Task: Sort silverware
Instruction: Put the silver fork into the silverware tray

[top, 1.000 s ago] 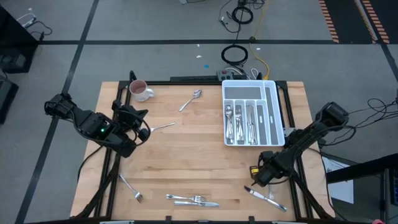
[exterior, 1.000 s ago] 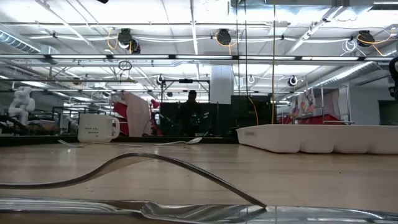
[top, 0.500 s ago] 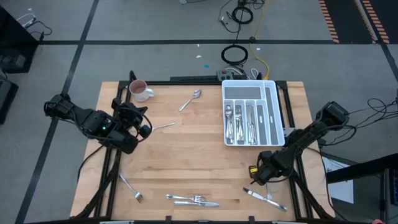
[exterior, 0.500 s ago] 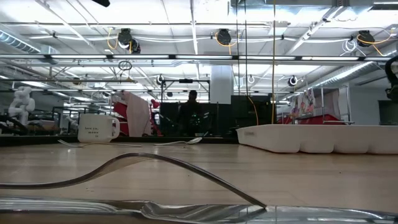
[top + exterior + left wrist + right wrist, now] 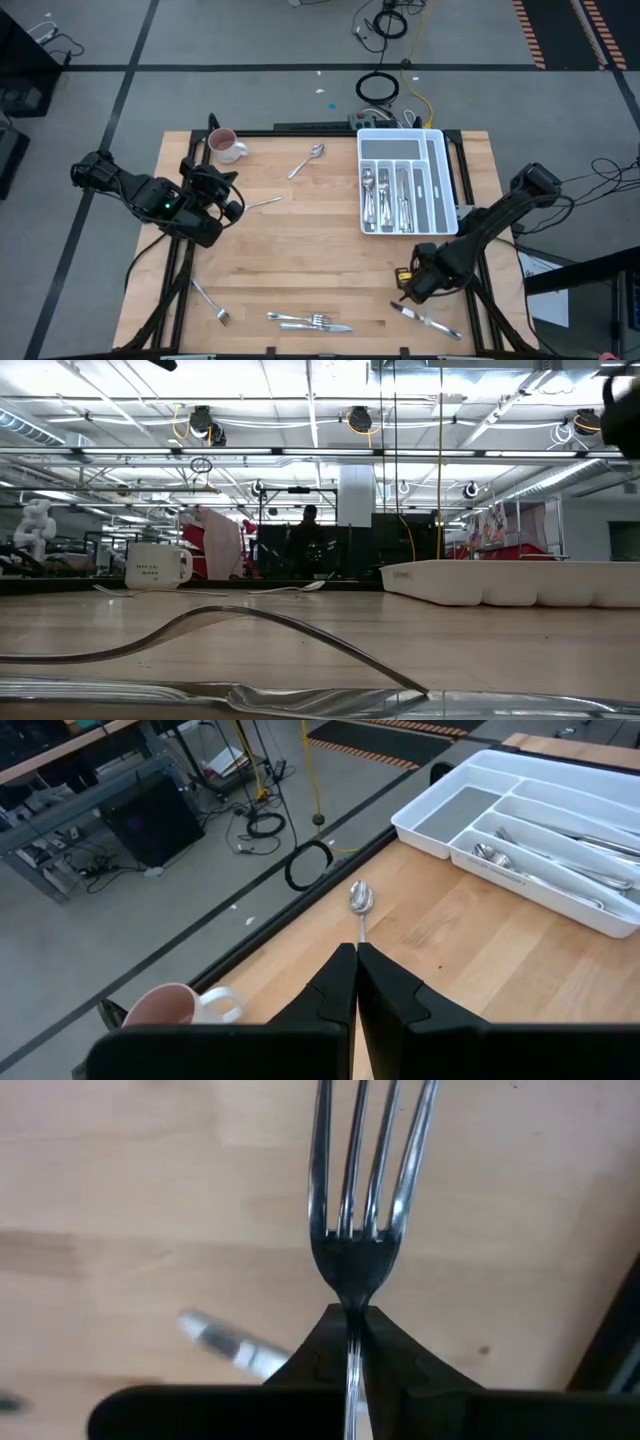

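My right gripper [image 5: 408,287] is over the table's near right part, shut on a silver fork [image 5: 362,1210]. One more piece of silverware [image 5: 427,319] lies just near of it. My left gripper [image 5: 233,208] waits shut and empty by the left edge, beside a loose piece [image 5: 262,202]. The white tray [image 5: 433,150] at the far right holds several sorted pieces. A spoon [image 5: 307,160] lies at the far middle, a fork [image 5: 212,303] at the near left, and a fork with a knife [image 5: 310,321] at the near edge. My right gripper pinches the fork's neck [image 5: 352,1305], just below the tines, between its two fingers. The fingers come from above, pointing almost straight down, one on each side of the neck. The tines [image 5: 368,1150] stick out past the fingertips. No part of the fork rests on the table.
A white mug [image 5: 226,146] with a pink inside stands at the far left corner. The table's middle is bare wood. In the low view a curved fork and a knife [image 5: 250,630] lie right before the camera. A person stands far off in the room.
My right gripper has shut, taking hold of the fork at the near right, and has shifted slightly toward the table's left and near edges. The right arm's dark shape has gone up in the low view.
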Controlling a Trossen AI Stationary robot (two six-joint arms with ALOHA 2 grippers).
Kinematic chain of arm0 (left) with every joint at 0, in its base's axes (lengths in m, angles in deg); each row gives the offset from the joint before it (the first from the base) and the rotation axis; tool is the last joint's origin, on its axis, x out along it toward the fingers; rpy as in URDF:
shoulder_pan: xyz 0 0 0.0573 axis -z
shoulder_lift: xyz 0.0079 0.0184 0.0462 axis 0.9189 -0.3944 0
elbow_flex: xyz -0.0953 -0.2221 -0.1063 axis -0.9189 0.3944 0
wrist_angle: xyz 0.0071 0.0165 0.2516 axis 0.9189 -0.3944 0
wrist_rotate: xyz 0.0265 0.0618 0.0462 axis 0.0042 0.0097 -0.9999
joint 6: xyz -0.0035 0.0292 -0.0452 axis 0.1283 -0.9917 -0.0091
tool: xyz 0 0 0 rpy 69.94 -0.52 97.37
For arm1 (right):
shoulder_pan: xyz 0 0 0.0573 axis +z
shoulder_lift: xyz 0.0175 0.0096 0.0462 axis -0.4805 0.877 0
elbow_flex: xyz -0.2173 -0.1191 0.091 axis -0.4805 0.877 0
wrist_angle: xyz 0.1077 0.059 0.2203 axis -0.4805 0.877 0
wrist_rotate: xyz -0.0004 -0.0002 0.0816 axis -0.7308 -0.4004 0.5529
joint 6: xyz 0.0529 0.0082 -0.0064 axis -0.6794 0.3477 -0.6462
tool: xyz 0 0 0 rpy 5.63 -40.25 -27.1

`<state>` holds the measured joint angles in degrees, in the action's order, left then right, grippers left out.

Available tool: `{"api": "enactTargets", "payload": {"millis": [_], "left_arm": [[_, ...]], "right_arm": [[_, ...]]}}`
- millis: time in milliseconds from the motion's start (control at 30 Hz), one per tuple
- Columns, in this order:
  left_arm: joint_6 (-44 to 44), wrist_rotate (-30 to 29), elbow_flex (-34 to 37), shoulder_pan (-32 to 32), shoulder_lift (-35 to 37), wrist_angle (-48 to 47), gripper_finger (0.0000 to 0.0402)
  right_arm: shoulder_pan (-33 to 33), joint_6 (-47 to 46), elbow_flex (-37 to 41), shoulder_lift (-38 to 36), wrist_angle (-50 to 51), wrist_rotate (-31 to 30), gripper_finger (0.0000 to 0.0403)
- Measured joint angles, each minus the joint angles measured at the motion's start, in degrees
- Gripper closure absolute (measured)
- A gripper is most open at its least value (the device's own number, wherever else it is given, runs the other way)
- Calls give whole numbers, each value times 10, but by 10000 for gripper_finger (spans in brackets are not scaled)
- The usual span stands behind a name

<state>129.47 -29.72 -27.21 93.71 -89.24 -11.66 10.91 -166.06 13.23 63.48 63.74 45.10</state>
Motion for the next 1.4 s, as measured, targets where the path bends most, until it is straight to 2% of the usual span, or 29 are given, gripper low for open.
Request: {"api": "enactTargets", "payload": {"millis": [267, 733, 1067, 1400], "left_arm": [[0, -1, 0, 0, 0, 0, 384], [1, -4, 0, 0, 0, 0, 384], [1, -18, 0, 0, 0, 0, 384], [4, -32, 0, 0, 0, 0, 384]], "right_arm": [[-47, 66, -84, -1, 119, -36, 403], [-299, 458, -84, -3, 124, -70, 403], [-477, 667, -84, -3, 56, -95, 403], [-618, 762, -84, -1, -39, -110, 403]]}}
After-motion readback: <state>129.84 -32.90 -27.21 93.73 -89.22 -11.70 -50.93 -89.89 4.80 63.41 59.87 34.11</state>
